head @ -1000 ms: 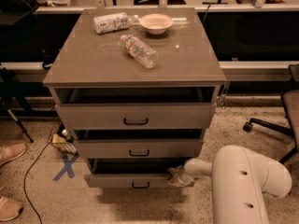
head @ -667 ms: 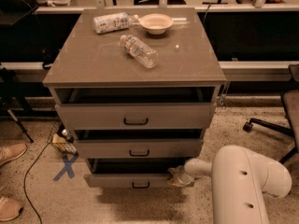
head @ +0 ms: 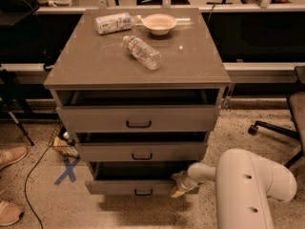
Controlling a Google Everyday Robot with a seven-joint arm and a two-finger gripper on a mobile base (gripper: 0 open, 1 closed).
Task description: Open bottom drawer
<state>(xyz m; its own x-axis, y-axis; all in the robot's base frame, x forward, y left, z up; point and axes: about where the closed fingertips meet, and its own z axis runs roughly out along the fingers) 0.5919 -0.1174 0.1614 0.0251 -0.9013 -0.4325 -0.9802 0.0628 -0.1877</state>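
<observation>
The bottom drawer (head: pixel 114 187) is the lowest of three grey-taupe drawers, with a small black bar handle (head: pixel 143 192) at its centre. It stands pulled out a little, with a dark gap above its front. My gripper (head: pixel 179 186) is at the drawer's right front corner, to the right of the handle, touching or very close to the panel. My white arm (head: pixel 248 185) reaches in from the lower right.
The middle drawer (head: pixel 142 151) and top drawer (head: pixel 138 118) also stand slightly out. On the cabinet top lie two plastic bottles (head: pixel 141 51) and a bowl (head: pixel 159 24). An office chair base (head: pixel 271 128) is at right; shoes (head: pixel 12 156) and a blue floor mark (head: pixel 66 170) at left.
</observation>
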